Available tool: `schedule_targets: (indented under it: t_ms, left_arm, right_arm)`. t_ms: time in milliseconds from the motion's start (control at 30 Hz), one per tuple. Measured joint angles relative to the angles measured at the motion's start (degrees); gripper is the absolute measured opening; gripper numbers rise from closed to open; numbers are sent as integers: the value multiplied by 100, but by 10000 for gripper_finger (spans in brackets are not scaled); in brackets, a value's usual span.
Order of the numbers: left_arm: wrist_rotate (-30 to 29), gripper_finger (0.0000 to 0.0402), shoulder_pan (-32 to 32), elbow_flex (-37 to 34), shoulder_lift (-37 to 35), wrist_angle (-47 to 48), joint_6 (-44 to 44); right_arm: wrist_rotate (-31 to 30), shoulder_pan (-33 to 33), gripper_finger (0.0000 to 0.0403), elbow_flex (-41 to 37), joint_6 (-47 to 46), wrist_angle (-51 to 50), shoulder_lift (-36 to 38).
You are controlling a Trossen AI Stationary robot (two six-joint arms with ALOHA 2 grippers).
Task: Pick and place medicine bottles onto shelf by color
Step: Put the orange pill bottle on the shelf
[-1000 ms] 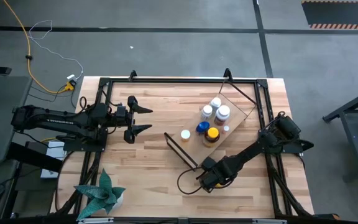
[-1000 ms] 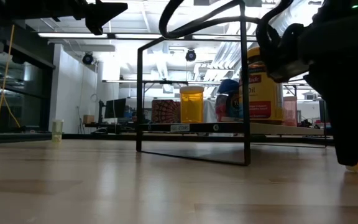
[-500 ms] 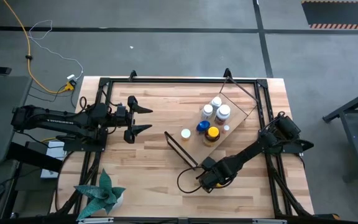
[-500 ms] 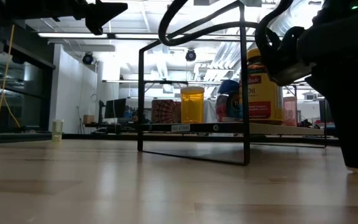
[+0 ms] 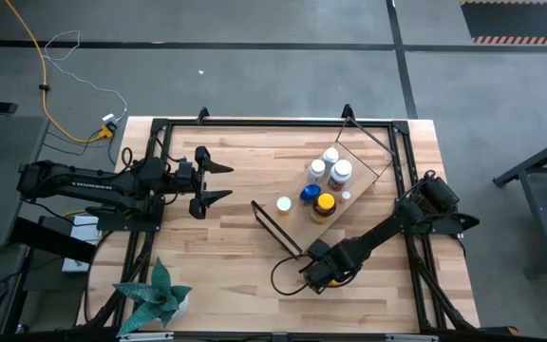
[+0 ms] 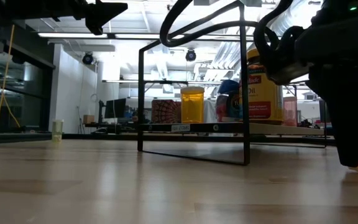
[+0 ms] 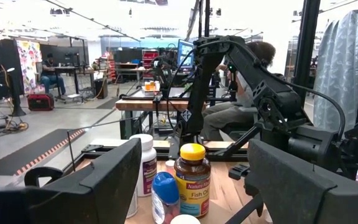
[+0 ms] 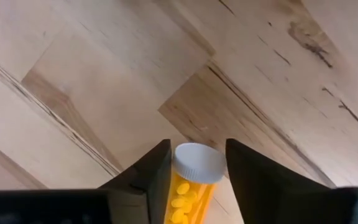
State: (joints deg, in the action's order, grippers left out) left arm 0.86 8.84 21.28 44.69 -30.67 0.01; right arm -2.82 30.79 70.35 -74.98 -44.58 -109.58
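Nearby, potted plant (image 5: 156, 293) left of right gripper (image 5: 323, 277), seemingly unobstructed

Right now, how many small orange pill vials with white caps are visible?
2. One orange vial sits between the right gripper's fingers; the other vial stands on the light wooden shelf. More may hide behind bigger bottles.

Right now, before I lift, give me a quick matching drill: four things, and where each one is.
Things:
1. orange bottle
2. amber bottle
3. left gripper
4. plant

Places:
A. standing on the shelf
B. near table corner
C. between the right gripper fingers
D. over bare table, left side

Pairs: 1-C, 2-A, 3-D, 4-B
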Motion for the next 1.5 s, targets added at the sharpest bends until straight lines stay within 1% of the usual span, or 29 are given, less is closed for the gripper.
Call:
schedule_targets:
  t_ms: [133,233,533,733,800,933,1033,1233,1300,1367,1500]
  left_arm:
    - [0,282,2,0,0,0,0]
    - [0,282,1,0,0,1,0]
    - [-1,282,1,0,0,0,-42]
    - [0,282,0,0,0,4,-42]
    - [0,282,0,0,-1,42,-42]
    - [0,282,0,0,0,89,-42]
    - [0,282,0,0,-2,89,-42]
    - [0,282,0,0,-2,89,-42]
    - [0,282,0,0,-2,87,-42]
    - [0,282,0,0,-2,89,-42]
    - [0,282,0,0,-2,87,-122]
  right_arm:
    - [9,-2,127,0,148,2,0]
    - [148,-4,120,0,339,1,27]
    - [207,-4,119,2,826,-67,229]
    - [176,4,119,2,1028,-477,317]
    - [14,43,119,2,1078,-735,410]
    - [-520,189,119,2,963,-1382,721]
    - [-943,368,119,2,622,-1930,989]
    - [-1776,849,119,-2,-164,-2701,1419]
    - [-2051,994,119,-163,-428,-2714,1616]
    - [-2155,1072,119,-489,-647,-2569,1854]
    - [-2245,1072,119,-1442,-833,-1770,2500]
